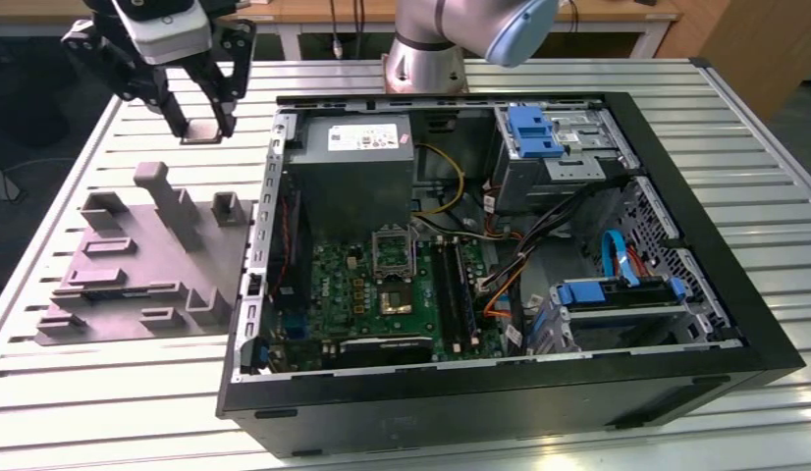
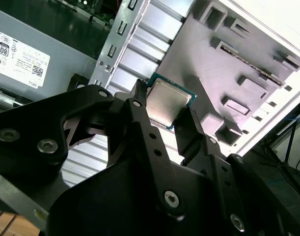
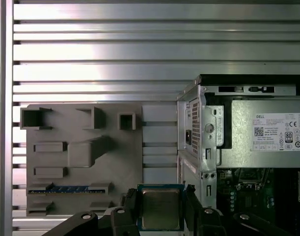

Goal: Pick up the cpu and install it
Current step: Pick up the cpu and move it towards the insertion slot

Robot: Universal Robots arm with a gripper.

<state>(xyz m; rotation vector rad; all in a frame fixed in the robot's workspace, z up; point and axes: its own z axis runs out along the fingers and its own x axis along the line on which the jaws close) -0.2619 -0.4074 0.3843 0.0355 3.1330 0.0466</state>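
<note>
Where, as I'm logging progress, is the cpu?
In both wrist views the square silver-topped cpu sits clamped in the black pincer, between the grey fixture and the computer case.

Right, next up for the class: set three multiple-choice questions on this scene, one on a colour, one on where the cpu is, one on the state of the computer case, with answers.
1. What colour is the fixture beside the computer case?
A. Red
B. Grey
C. Yellow

2. Where is the cpu?
A. Lying on the fixture
B. Held in the end effector
C. Inside the computer case

3. What state is the computer case in?
A. Side open, insides showing
B. Fully closed
C. Wrapped in plastic

Answers:
1. B: the exterior view shows the fixture as plain grey.
2. B: both wrist views show the cpu clamped by its edges, above the table.
3. A: the motherboard and cables are in plain sight.
</note>
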